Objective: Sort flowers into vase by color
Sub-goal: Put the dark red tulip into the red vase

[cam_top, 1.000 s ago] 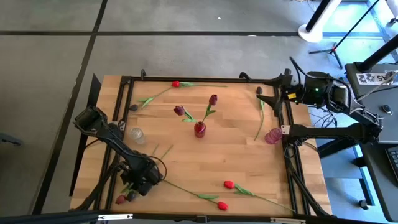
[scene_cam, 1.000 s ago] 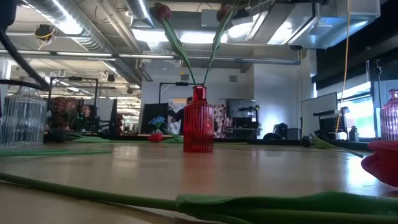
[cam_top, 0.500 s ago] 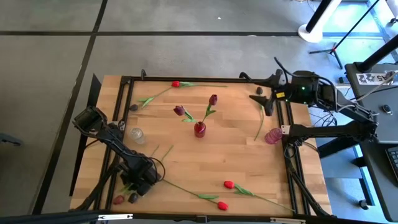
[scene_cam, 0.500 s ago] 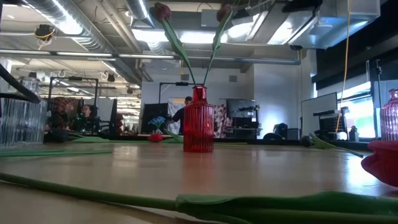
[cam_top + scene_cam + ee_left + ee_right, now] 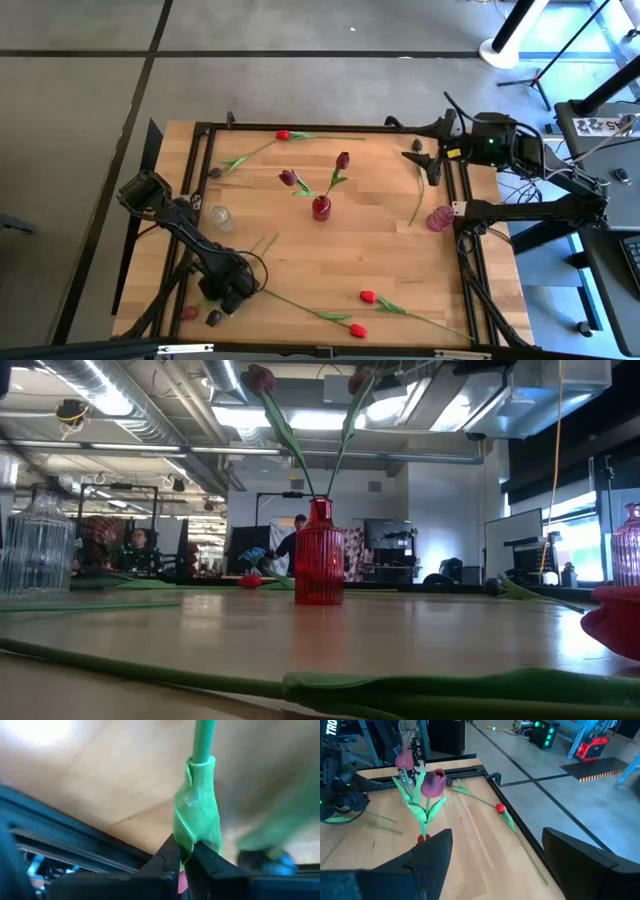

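My left gripper [image 5: 226, 296] stands near the table's near-left corner, shut on a flower's green stem [image 5: 196, 820]. A red head [image 5: 189, 312] and a dark head [image 5: 213, 318] lie just beside it; which head belongs to that stem I cannot tell. The red vase [image 5: 321, 207] at mid-table holds two maroon tulips [image 5: 434, 784] by their stems. More flowers lie flat on the wood: two red ones [image 5: 357, 330] near the front edge, one red [image 5: 283, 134] at the far edge, a dark one [image 5: 417, 145] at the far right. My right gripper [image 5: 500, 845] hangs open over the far-right corner. My left gripper pinches the stem at the lower end of its wrapped green leaf [image 5: 186, 851] between its two fingertips [image 5: 169, 859]. The fingers come from above, pointing down at the table. The stem runs away from the fingers close over the wood; a bit of red shows under the fingertips.
A clear glass vase [image 5: 220, 216] stands left of centre and a pink vase [image 5: 437, 218] at the right edge. A black metal frame [image 5: 300, 127] runs round the tabletop. A long green stem [image 5: 300, 685] lies across the front of the low view.
My left gripper has barely moved over the stems. My right gripper has swung slightly toward the table's left and far edge, staying open.
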You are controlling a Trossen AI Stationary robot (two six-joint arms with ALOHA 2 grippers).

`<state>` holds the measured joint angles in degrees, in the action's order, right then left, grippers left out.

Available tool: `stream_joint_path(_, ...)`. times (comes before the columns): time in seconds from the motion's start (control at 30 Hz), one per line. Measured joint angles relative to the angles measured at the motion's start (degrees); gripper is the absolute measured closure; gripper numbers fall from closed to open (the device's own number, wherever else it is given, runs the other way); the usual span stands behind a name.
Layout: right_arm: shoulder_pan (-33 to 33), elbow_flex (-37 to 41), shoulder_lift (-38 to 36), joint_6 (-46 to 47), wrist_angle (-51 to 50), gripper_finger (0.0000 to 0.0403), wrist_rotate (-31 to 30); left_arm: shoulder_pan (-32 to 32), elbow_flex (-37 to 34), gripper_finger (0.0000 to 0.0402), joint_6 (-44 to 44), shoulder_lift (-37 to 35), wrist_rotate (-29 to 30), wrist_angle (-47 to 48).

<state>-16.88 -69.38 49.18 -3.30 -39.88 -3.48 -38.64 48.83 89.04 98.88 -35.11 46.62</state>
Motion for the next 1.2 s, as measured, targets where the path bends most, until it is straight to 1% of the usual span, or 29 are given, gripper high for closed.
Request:
stream_joint_path(0.1,0.0,-1.5,0.1,0.0,-0.2,0.0095,0.0,0.5,5.9,0.0397,-1.9,-0.7,5.1,10.8)
stream_joint_path(0.17,0.0,-2.8,0.0,-0.2,0.0,0.0095,0.0,0.8,10.5,0.0398,-3.9,-0.7,10.0,17.9)
stream_joint_path(0.27,0.0,-4.4,0.1,-1.4,0.1,0.0095,-0.8,0.9,16.9,0.0396,-4.7,-0.7,20.3,27.4)
stream_joint_path(0.4,0.0,-5.4,0.6,-2.0,1.2,0.0095,-2.8,0.8,24.3,0.0396,-6.7,-0.7,34.4,34.5)
stream_joint_path(0.5,0.0,-6.0,0.6,-2.0,1.4,0.0095,-4.7,1.2,28.7,0.0397,-11.6,-0.7,43.5,33.9)
stream_joint_path(0.6,0.0,-6.1,0.6,-0.9,1.2,0.0095,-6.2,3.5,31.9,0.0396,-16.4,-0.7,49.3,30.6)
stream_joint_path(0.67,0.0,-6.1,0.6,1.4,0.6,0.0095,-6.5,5.2,33.7,0.0396,-19.1,-0.7,54.0,29.8)
stream_joint_path(0.77,0.0,-6.1,0.6,4.3,0.2,0.0095,-6.4,8.0,37.5,0.0397,-26.5,-0.7,60.5,29.0)
stream_joint_path(0.87,0.0,-6.1,0.6,9.3,0.1,0.0095,-5.2,10.2,42.8,0.0397,-35.5,-0.7,64.8,28.7)
stream_joint_path(0.97,0.0,-6.0,0.6,16.1,-0.3,0.0095,-2.3,11.1,48.9,0.0397,-43.8,-0.7,68.7,27.3)
stream_joint_path(1.1,0.0,-6.0,0.4,23.5,-0.9,0.0095,1.2,10.9,55.7,0.0397,-57.3,-0.7,72.2,22.1)
stream_joint_path(1.2,0.0,-6.0,0.4,29.4,-0.9,0.0095,3.8,11.0,58.8,0.0397,-67.5,-0.7,77.2,18.2)
